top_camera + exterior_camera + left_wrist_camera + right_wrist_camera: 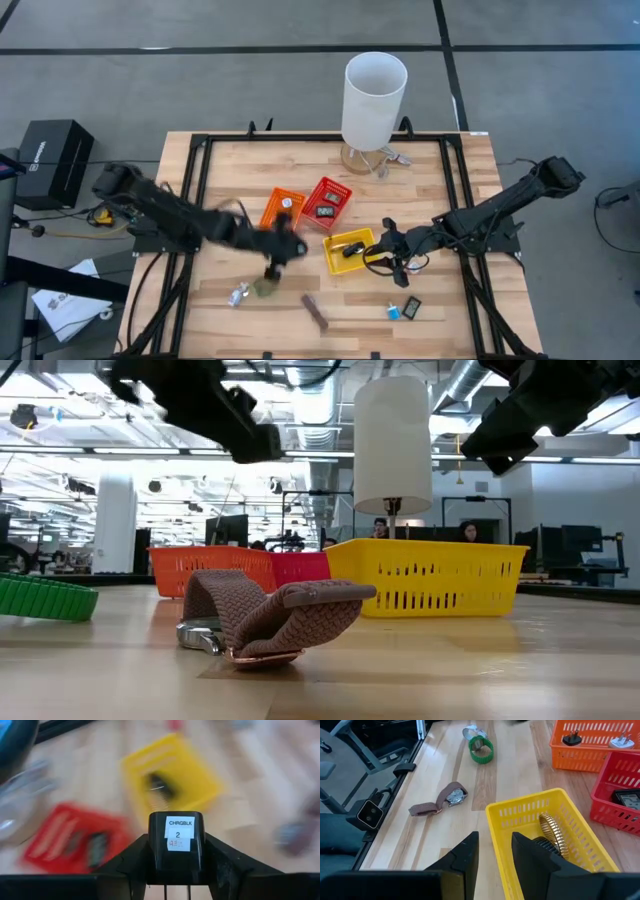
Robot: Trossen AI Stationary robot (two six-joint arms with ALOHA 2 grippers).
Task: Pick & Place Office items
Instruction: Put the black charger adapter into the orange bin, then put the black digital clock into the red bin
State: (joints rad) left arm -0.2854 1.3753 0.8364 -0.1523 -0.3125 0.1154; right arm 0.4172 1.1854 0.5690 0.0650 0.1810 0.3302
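Black charger block [177, 845], labelled CHRGBLK, sits clamped in left pincer [176, 870] above mid-tabletop [440, 200]. Centre over orange basket [328, 203] before release. Right pincer [495, 845] narrow, empty, at yellow basket [520, 810].

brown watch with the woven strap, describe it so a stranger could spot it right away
Start at the yellow basket in the middle of the wooden table, then look toward the table's near edge. The brown watch lies alone there, a long woven strap, unlike the green ring beside it.

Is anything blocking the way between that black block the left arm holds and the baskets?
Nothing visible: the left gripper holds the black block right beside the open-topped orange basket and red basket.
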